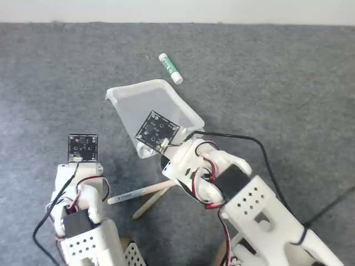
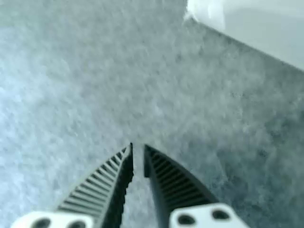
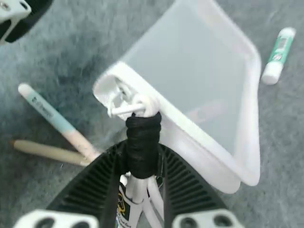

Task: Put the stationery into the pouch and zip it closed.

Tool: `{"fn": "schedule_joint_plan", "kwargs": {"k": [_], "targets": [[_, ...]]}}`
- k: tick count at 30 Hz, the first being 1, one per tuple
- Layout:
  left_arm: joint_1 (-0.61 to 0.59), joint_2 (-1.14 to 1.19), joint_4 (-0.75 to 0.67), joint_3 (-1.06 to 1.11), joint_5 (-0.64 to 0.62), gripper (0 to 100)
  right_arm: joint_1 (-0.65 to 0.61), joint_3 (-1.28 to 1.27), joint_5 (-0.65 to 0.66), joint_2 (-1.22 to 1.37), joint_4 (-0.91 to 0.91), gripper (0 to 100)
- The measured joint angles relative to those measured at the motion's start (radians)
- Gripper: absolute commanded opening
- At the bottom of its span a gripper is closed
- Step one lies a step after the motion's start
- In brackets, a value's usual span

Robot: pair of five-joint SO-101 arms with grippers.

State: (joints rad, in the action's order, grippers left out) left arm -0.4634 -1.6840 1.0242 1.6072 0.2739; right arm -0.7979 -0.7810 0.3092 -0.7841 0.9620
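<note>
On the grey table the translucent pouch lies open in the middle. The right claw at its near edge grasps a black-banded bundle. The left claw, near left, is clenched and empty. A pen and a pencil lie between the arms, and a glue stick lies beyond the pouch

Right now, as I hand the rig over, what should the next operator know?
Left gripper: shut, empty, over bare carpet beside the pouch.
Right gripper: shut on a white black-banded item at the pouch's near end.
Outside the pouch, on the carpet: glue stick beyond it, pen and pencil between the arms.
Done: none of those three is packed.
Left: pack them, then zip the pouch closed.
</note>
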Motion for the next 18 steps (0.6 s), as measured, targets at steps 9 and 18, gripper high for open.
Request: {"fn": "schedule_joint_plan", "kwargs": {"k": [9, 18], "targets": [[0.031, 0.000, 0.000, -0.137, -0.207, 20, 0.002, -0.080, -0.029, -0.035, -0.101, 0.6], [0.132, 0.000, 0.077, -0.250, -0.315, 24, 0.002, -0.083, -0.029, -0.035, -0.110, 0.6]]}}
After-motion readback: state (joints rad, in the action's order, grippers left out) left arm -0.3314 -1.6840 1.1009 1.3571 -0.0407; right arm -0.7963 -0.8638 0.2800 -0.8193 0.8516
